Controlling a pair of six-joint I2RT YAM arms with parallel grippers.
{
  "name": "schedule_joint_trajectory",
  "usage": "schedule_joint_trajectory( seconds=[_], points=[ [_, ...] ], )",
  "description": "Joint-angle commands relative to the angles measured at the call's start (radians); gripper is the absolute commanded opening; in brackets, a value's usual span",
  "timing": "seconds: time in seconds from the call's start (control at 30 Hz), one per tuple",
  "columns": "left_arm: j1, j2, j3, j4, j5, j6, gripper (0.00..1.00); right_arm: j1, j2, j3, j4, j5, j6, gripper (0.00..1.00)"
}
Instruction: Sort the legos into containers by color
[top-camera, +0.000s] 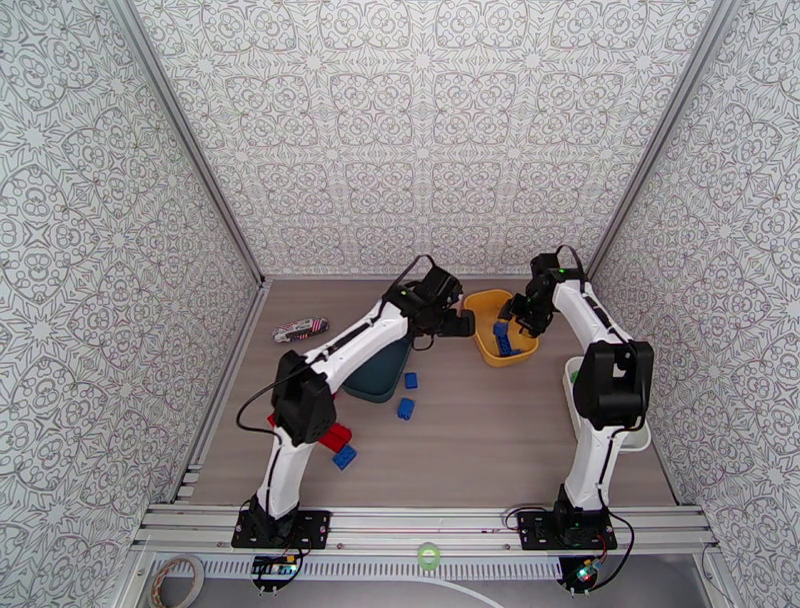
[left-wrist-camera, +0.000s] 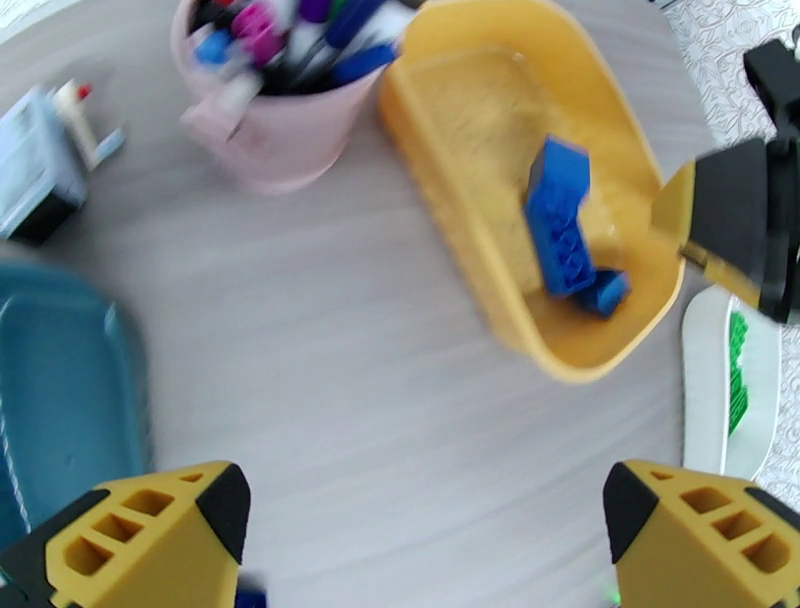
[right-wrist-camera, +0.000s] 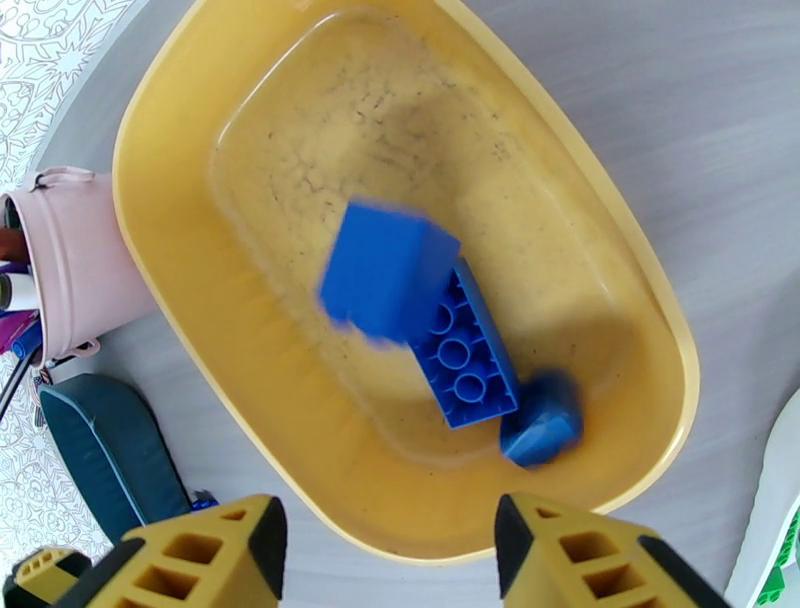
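Grey tabletop, blue legos in the yellow tray, right gripper jaws apart over it, left gripper spread wide, empty

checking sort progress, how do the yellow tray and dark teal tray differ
The yellow tray is bright yellow, the dark teal tray deep blue-green. The yellow tray holds blue legos; the dark teal tray's visible part holds none. The right claw hangs over the yellow tray; the left arm crosses the dark teal tray. Both are shallow rounded trays on the table.
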Motion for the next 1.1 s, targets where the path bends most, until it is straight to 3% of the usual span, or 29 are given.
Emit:
schedule_joint_trajectory(
  seconds=[0.0, 0.27, 0.5, 0.8, 1.07],
  points=[
    [0.016, -0.119, -0.114, 0.057, -0.029, -0.027, 0.99, 0.001, -0.074, -0.012, -0.016, -0.009, -0.001, 0.59],
    [0.039, -0.336, -0.395, 0.104, -0.069, -0.068, 0.99, 0.132, -0.218, -0.161, 0.026, 0.006, 0.043, 0.64],
    [0.097, -0.566, -0.656, 0.084, -0.125, -0.143, 0.99, 0.381, -0.302, -0.334, 0.108, 0.031, 0.162, 0.7],
    [0.222, -0.844, -0.906, 0.014, -0.126, -0.195, 0.99, 0.733, -0.24, -0.389, 0.231, 0.064, 0.334, 0.76],
    [0.266, -1.027, -1.037, -0.024, -0.088, -0.2, 0.99, 0.838, -0.141, -0.405, 0.33, 0.079, 0.462, 0.78]
  ],
)
